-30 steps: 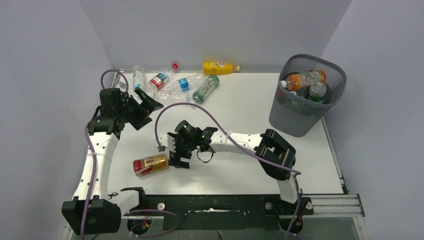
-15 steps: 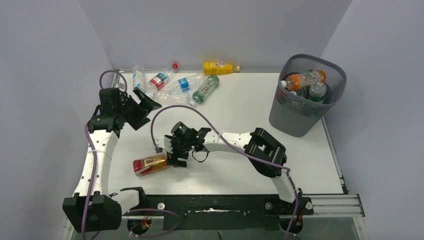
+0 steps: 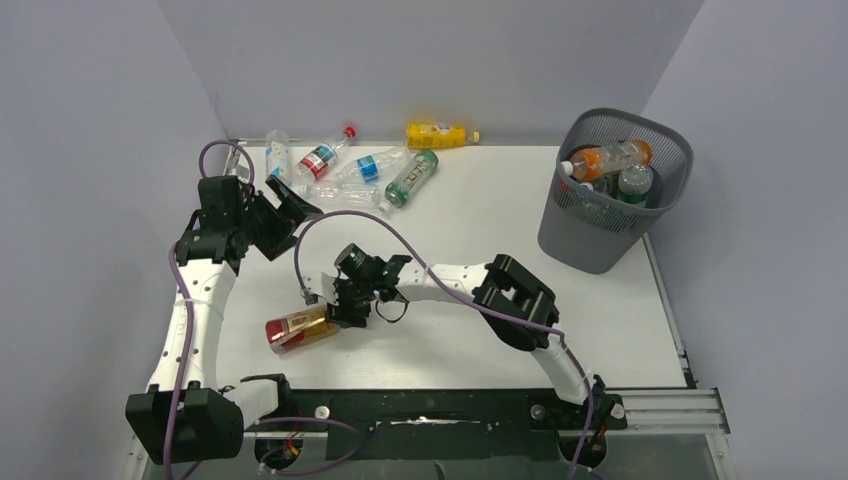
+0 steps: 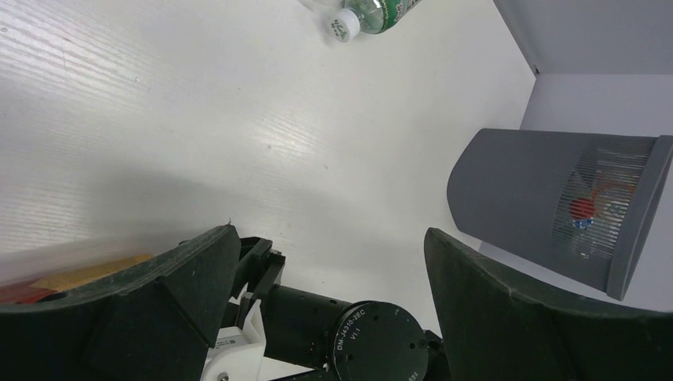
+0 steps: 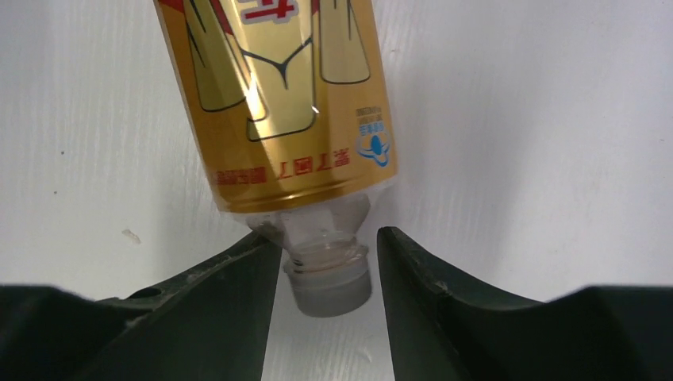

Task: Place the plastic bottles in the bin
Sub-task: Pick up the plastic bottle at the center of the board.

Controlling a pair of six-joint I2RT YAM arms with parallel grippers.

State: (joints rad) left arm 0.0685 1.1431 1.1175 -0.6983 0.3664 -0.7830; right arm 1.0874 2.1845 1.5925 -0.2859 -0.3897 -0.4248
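Well, at approx. 10 o'clock on the table my left gripper hangs w/ fingers spread wide, released. Its wrist view shows bare tabletop past them.

At 7 o'clock a gold-label bottle lies on its side, neck toward approx. 3 o'clock. My right gripper straddles that neck: one finger touches the shoulder, the other stands just off the cap — around it, not clamped.

Along the back edge, 11–12 o'clock, loose ones lie on their sides: clear bottle, red-label bottle, blue-label bottle, green bottle, yellow bottle.

At 2 o'clock the bin stands upright — an orange bottle lies on top of others inside.
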